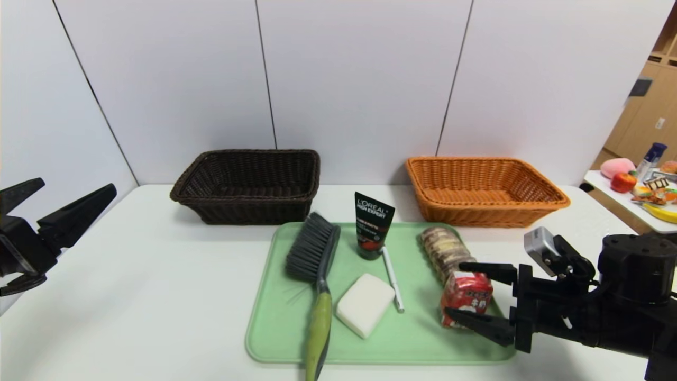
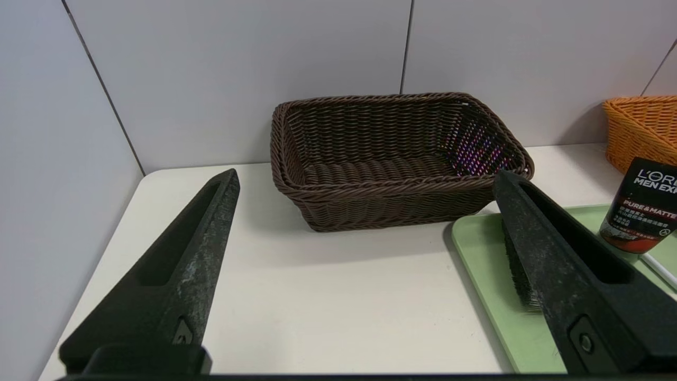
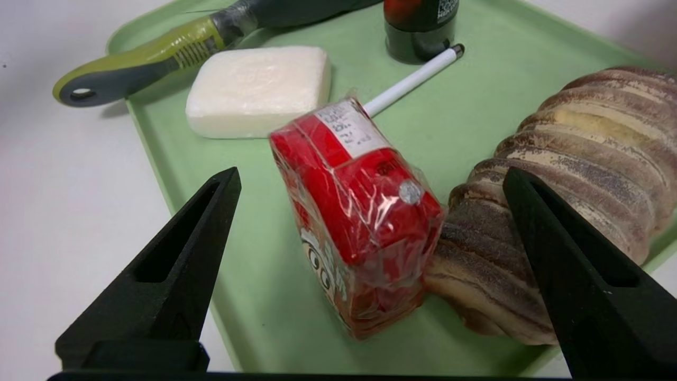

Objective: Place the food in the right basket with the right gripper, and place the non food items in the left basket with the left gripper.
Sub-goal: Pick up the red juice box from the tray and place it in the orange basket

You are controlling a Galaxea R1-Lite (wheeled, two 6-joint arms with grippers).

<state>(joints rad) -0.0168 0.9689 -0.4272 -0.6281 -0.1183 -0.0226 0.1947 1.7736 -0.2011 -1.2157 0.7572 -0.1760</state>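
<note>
Brown basket (image 1: 248,182), one, sits past my released left pincer (image 1: 50,211). One green tray (image 1: 275,317) carries six things. My right pincer (image 1: 478,293) gapes around one red carton (image 1: 466,299); one orange basket (image 1: 484,190) beyond.

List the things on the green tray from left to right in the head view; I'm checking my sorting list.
Brush → white soap bar → black L'Oreal tube → white pen → striped brown roll → red snack pack, which the open right gripper flanks.
</note>
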